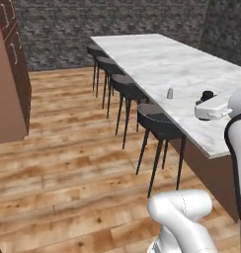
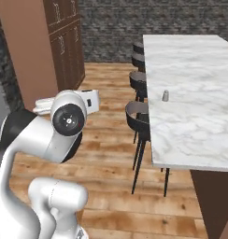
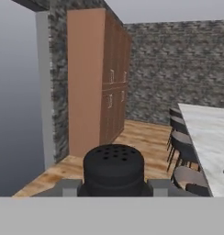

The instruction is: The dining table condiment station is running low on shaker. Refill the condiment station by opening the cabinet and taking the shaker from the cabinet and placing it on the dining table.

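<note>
While carried between the fingers (image 3: 114, 190), black shaker (image 3: 114, 170): clamped low on its body, perforated top up, fingers closed against its sides. Seen in the left base view as a dark cap (image 1: 207, 95) above the white hand, level with the near end of the dining table (image 1: 191, 74).

Risk, nearest: grip sits low and narrow on a round body; likely to twist or slip out on a fast swing, then drop to the wooden floor (image 1: 68, 163).

Risk, next: black stools (image 1: 159, 123) tucked along the near table edge; arm or hand liable to clip a seat if brought in low.

Risk, on the table: pale grey shaker (image 1: 169, 93) standing alone on the marble; easily knocked over if the black one is set down close beside it.

Farthest: tall brown cabinet (image 3: 102, 82) against the stone wall, well apart, no hazard judged.
</note>
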Controlling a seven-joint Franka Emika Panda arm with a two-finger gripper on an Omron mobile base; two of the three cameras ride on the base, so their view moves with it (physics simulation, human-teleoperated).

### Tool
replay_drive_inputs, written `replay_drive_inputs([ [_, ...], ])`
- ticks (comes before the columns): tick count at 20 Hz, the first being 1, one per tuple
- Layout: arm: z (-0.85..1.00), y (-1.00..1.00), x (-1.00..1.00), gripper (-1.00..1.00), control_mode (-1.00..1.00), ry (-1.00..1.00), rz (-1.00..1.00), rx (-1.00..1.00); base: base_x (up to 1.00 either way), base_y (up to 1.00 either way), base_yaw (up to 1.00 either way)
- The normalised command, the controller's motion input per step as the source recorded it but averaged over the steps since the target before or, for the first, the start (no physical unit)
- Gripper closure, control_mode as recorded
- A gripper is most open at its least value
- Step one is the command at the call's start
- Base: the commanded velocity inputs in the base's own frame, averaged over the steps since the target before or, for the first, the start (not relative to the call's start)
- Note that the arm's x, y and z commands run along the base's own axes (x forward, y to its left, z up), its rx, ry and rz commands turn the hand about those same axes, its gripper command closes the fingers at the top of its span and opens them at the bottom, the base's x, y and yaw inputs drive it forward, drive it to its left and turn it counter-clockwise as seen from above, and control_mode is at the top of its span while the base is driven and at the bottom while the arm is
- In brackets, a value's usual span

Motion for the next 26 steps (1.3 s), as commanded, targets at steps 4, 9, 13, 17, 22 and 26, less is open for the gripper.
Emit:
replay_drive_inputs([
  [4, 0.00, 0.00, 0.00, 1.00, 1.00, 0.00, 0.00, 0.00, 0.64, 0.52, -0.33],
  [9, 0.00, 0.00, 0.00, 1.00, 1.00, 0.00, 0.00, 0.00, 0.53, 0.58, -0.32],
  [13, 0.00, 0.00, 0.00, 1.00, 1.00, 0.00, 0.00, 0.00, 0.56, 0.48, -0.34],
  [17, 0.00, 0.00, 0.00, 1.00, 1.00, 0.00, 0.00, 0.00, 0.56, 0.32, -0.40],
  [22, 0.00, 0.00, 0.00, 1.00, 1.00, 0.00, 0.00, 0.00, 0.58, 0.43, -0.43],
  [26, 0.00, 0.00, 0.00, 1.00, 1.00, 0.00, 0.00, 0.00, 0.49, 0.71, -0.47],
])
